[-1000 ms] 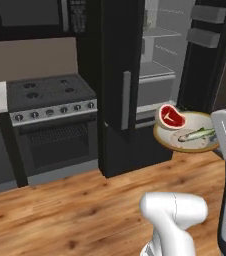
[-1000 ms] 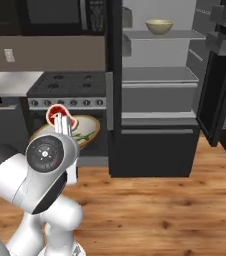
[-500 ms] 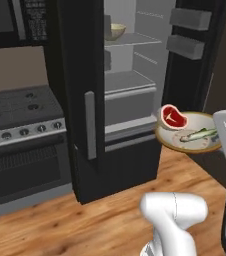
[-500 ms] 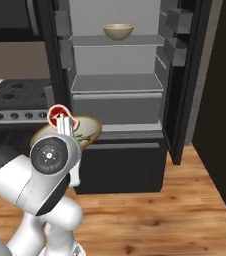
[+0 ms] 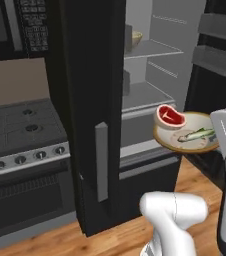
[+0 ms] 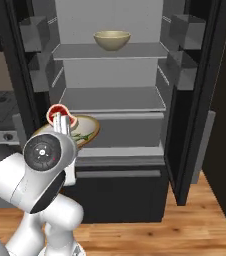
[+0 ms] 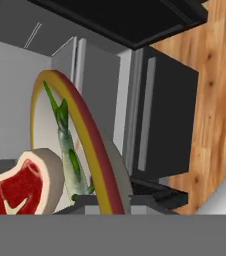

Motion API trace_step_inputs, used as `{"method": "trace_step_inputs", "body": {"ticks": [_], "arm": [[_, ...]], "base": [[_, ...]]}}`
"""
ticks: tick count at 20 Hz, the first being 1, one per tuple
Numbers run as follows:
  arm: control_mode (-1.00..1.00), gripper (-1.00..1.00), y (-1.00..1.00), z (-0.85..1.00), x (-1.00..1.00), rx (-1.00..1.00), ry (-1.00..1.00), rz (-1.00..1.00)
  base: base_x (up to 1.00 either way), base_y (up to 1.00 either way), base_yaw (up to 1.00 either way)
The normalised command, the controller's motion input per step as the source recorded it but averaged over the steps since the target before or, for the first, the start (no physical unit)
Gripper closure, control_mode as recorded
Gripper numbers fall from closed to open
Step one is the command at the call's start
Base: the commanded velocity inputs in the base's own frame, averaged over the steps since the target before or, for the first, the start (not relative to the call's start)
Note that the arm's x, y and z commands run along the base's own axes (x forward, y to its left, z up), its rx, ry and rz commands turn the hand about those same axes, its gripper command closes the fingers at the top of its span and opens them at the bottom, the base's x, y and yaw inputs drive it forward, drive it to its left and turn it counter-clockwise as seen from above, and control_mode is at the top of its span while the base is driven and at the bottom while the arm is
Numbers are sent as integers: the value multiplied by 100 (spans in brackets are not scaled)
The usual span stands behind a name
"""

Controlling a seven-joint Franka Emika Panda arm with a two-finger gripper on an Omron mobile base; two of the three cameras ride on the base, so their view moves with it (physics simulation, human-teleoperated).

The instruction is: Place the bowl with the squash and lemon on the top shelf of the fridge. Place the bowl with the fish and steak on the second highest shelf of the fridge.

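The bowl with the fish and steak is a shallow cream dish that I carry level in front of the open fridge. My gripper is shut on its right rim. The red steak and the greenish fish lie in it. In the hand view the dish rim stands edge-on, with the steak and the fish on it. A deep tan bowl stands on the top shelf; the squash and lemon are hidden below its rim. The second highest shelf is bare.
A black stove stands left of the fridge. The left fridge door with its silver handle juts toward me. The right door with grey bins hangs open. Below is wooden floor.
The base has driven, so both base views have swung and the open fridge now sits nearer and more central. The dish stays in my grip, level.
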Motion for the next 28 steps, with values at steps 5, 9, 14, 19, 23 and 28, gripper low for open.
{"method": "trace_step_inputs", "body": {"ticks": [5,9,14,19,23,28], "arm": [[100,100,0,0,0,0,0,0],[100,100,0,0,0,0,0,0],[100,100,0,0,0,0,0,0],[100,100,0,0,0,0,0,0],[100,100,0,0,0,0,0,0],[100,100,0,0,0,0,0,0]], "base": [[74,-45,10],[47,-15,14],[48,0,16],[56,-22,15],[49,-30,18],[43,-27,15]]}}
